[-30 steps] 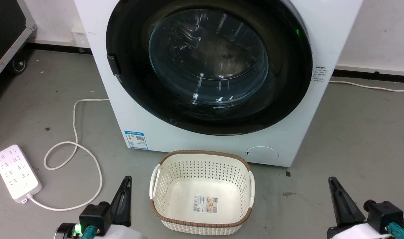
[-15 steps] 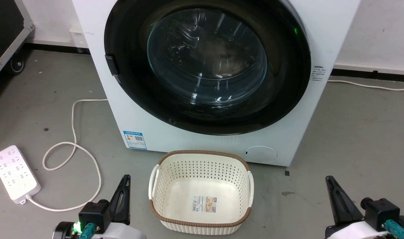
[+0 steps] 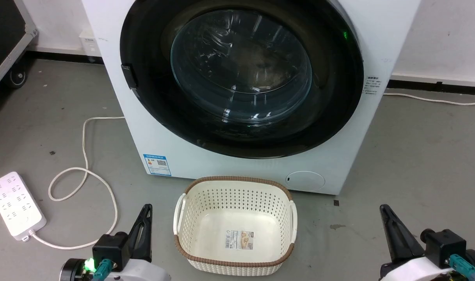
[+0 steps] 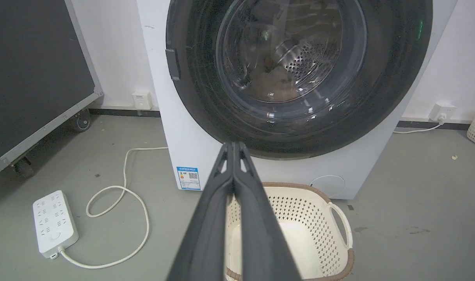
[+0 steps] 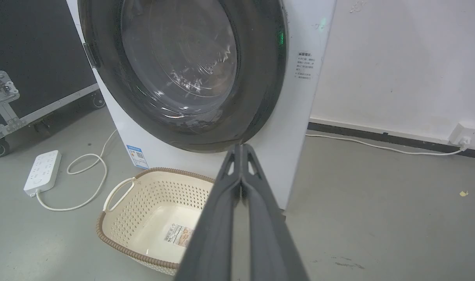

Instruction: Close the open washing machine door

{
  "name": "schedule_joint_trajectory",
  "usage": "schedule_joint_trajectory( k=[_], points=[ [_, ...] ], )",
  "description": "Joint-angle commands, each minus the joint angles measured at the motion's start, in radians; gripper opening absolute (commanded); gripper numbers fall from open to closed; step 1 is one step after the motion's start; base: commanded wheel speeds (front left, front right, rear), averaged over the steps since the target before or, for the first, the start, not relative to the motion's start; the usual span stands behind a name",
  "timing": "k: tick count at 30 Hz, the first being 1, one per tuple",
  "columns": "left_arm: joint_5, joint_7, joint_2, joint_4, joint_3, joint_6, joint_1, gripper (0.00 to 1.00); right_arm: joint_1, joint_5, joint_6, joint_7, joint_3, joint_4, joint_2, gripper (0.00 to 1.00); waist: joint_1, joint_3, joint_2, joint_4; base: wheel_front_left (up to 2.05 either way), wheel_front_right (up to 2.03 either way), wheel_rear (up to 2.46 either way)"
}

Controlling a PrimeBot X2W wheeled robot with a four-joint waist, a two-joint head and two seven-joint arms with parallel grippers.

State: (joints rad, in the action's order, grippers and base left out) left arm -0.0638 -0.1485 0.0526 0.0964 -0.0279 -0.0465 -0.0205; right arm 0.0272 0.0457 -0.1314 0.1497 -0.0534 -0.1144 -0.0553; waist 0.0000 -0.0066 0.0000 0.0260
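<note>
The door [image 3: 241, 78] is lying flat against the front of the white washer [image 3: 155, 132] and covering most of it, its black rim ringing the bulging glass; whether it is latched cannot be told. A black block [image 3: 128, 76] is sitting on the door's left edge, and a green light [image 3: 345, 35] is glowing at its upper right. A blue-and-white label [image 3: 157, 164] with a QR code is sticking to the washer's lower left corner, and a small block of print [image 3: 371, 85] is sitting right of the door; both are too small to read. A cream basket [image 3: 237, 180] with a brown woven rim is standing on the floor just before the washer, with a barcoded sticker [image 3: 240, 239] lying on its bottom, its writing unreadable. The left gripper [image 3: 146, 212] is hovering just left of the basket, fingers pressed together. The right gripper [image 3: 385, 212] is hovering well to the basket's right, fingers likewise together. A white power strip [image 3: 15, 205] is lying on the floor well left of the washer, its cord [image 3: 85, 171] looping toward the machine.
</note>
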Motion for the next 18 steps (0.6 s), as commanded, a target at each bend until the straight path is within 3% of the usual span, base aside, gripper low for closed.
schedule_joint_trajectory(
  k=[1,18],
  points=[
    [0.005,0.006,-0.001,-0.007,0.002,0.007,0.009,0.0,-0.009,-0.006,0.0,-0.006,0.003,0.011,0.002,0.0,0.0,0.0,0.0,0.0,0.0,0.0,0.0],
    [0.021,0.045,-0.001,-0.032,0.009,0.018,0.012,0.0,-0.014,-0.017,0.0,-0.045,0.017,0.039,0.003,0.0,0.0,0.002,0.0,-0.007,0.0,0.0,0.0]
  ],
)
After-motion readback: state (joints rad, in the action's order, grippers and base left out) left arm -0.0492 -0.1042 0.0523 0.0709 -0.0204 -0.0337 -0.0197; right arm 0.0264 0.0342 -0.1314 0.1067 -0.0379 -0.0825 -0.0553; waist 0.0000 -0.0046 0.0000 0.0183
